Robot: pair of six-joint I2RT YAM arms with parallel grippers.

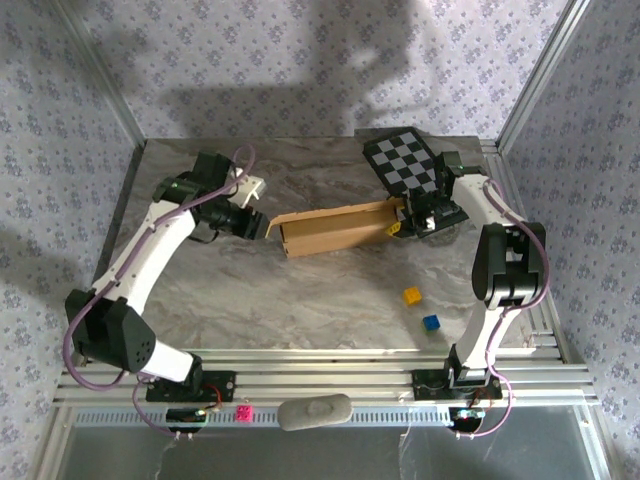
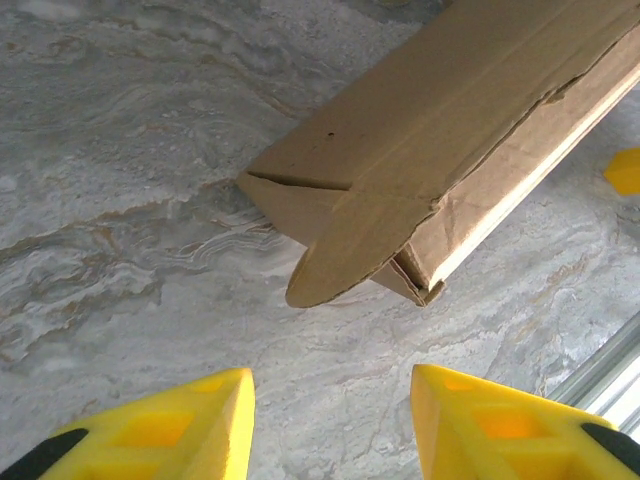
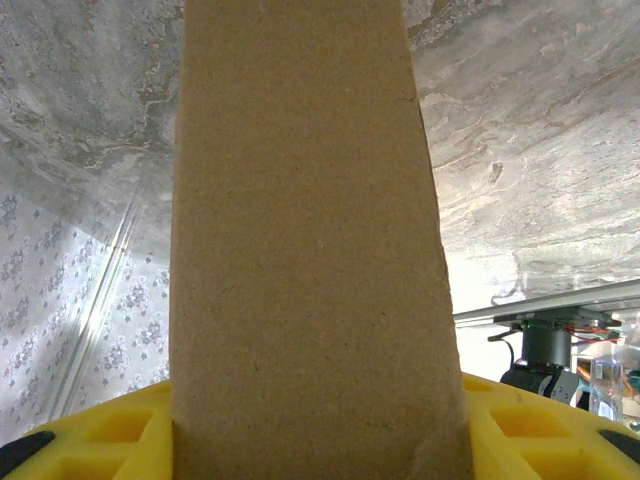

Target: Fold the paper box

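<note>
My L gripper (image 2: 330, 395) sat open, nothing betw the fingers, just short of the paper box (image 1: 335, 228) left end, where a rounded tuck flap (image 2: 340, 255) stuck out loose. Box was mid-table betw both arms. My R gripper (image 3: 318, 425) was clamped on its right end. Best approach imo: R braces, L pushes flap in along the crease w/o crushing the corner.

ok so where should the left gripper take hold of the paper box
Probably the rounded flap at the left end of the paper box, coming in from the left, well above the table. That end faces the open left gripper, the flap juts free of the folded walls, and the right gripper clamps the far end.
</note>
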